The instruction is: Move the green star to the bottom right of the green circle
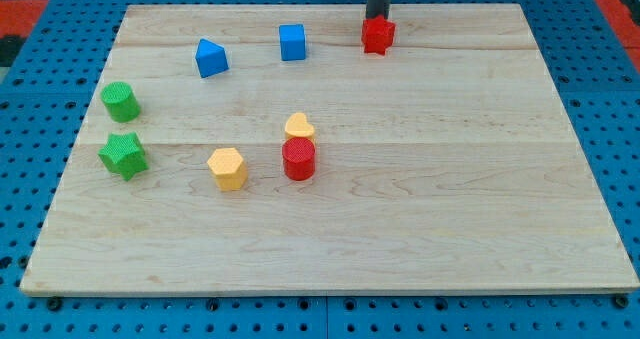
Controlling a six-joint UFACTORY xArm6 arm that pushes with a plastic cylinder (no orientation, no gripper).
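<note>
The desk [480, 199] is one pale wooden board carrying eight blocks. My tip [379, 19] stands at its 12 o'clock edge, touching or just behind the red star [378, 35], and well apart from the task's blocks. There are no fingers here, only the rod, so nothing is apart, together or clamped.

The green star [123, 155] lies near the 9 o'clock edge, just at 6 o'clock of the green circle [120, 101]. It needs only a short shove toward 3 o'clock, I judge.

Risks:
- Crossing from 12 o'clock, the tip could drag the red star along or clip the blue cube [292, 41] or blue triangle-like block [211, 58].
- To push rightward the tip must get to the star's 9 o'clock side, close to the desk's edge; a wrong angle could drive the star into the green circle or off the board.
- An overlong push sends it toward the yellow hexagon-like block [228, 168].

Count: two green, two blue, two yellow (the other a yellow heart [299, 127]), two red (the other a red cylinder [299, 159])... that makes eight blocks.
</note>
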